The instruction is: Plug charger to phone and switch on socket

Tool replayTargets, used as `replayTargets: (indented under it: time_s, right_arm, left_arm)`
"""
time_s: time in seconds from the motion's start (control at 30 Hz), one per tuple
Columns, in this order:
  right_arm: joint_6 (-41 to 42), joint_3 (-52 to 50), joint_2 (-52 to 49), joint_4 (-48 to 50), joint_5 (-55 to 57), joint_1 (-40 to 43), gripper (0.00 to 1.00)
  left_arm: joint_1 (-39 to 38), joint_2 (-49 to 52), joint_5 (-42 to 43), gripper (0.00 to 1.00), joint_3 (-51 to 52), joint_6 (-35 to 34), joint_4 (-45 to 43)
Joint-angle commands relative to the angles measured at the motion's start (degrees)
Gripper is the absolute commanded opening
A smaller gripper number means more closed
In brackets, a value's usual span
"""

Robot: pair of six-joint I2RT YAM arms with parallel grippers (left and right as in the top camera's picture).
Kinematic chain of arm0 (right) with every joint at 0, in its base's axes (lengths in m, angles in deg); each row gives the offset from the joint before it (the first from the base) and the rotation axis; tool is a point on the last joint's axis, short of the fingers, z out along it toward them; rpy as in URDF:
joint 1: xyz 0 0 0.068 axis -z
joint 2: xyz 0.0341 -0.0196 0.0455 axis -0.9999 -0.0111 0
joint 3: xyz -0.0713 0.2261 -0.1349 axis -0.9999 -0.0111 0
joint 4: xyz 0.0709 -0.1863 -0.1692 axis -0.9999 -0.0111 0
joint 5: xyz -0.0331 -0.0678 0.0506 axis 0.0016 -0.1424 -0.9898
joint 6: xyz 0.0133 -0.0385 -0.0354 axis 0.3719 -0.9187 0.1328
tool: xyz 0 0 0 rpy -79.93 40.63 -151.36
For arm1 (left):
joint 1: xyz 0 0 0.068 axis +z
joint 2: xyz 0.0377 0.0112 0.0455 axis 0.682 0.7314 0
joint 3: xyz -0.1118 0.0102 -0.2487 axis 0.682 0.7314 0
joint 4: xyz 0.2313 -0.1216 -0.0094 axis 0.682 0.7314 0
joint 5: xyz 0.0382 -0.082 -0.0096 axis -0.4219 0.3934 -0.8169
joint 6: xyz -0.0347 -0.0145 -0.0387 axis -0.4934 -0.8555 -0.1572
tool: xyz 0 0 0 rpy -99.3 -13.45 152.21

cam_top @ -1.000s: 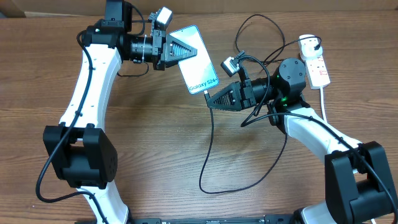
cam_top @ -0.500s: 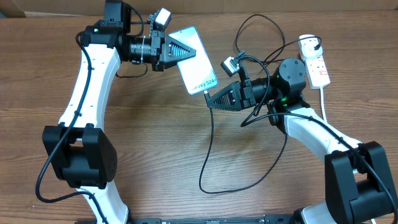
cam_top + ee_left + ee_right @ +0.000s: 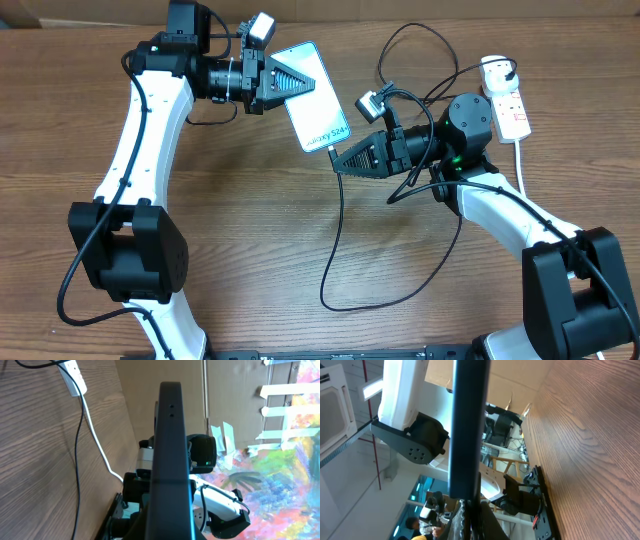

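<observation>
The phone (image 3: 318, 100) is held still, its upper end pinched by the left gripper (image 3: 305, 85) and lifted so the right gripper (image 3: 338, 162), clamped on the charger (image 3: 335, 250), can meet its lower edge; the socket (image 3: 510, 105) sits well right.

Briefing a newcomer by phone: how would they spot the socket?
Look at the table's far right edge, past the right arm. The socket is the white block; red marks and a thick white lead distinguish it from the thin black charger.
</observation>
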Motion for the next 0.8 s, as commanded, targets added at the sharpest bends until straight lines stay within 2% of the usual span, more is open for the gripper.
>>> replayTargets:
  time_s: [0.0, 0.3, 0.43, 0.77]
  right_arm:
    - [0.31, 1.62, 1.33, 0.26, 1.4, -0.2, 0.04]
    - [0.68, 1.62, 1.33, 0.26, 1.22, -0.2, 0.04]
    - [0.66, 1.62, 1.33, 0.26, 0.46, -0.2, 0.04]
    - [0.66, 1.62, 1.33, 0.26, 0.04, -0.2, 0.04]
  left_arm:
    - [-0.5, -0.35, 3.85, 0.04, -0.04, 1.6, 0.13]
    - [-0.83, -0.35, 2.91, 0.04, -0.04, 2.16, 0.15]
    - [0.22, -0.35, -1.66, 0.04, -0.04, 2.12, -0.09]
    - [2.21, -0.35, -1.44, 0.04, -0.04, 0.0, -3.69]
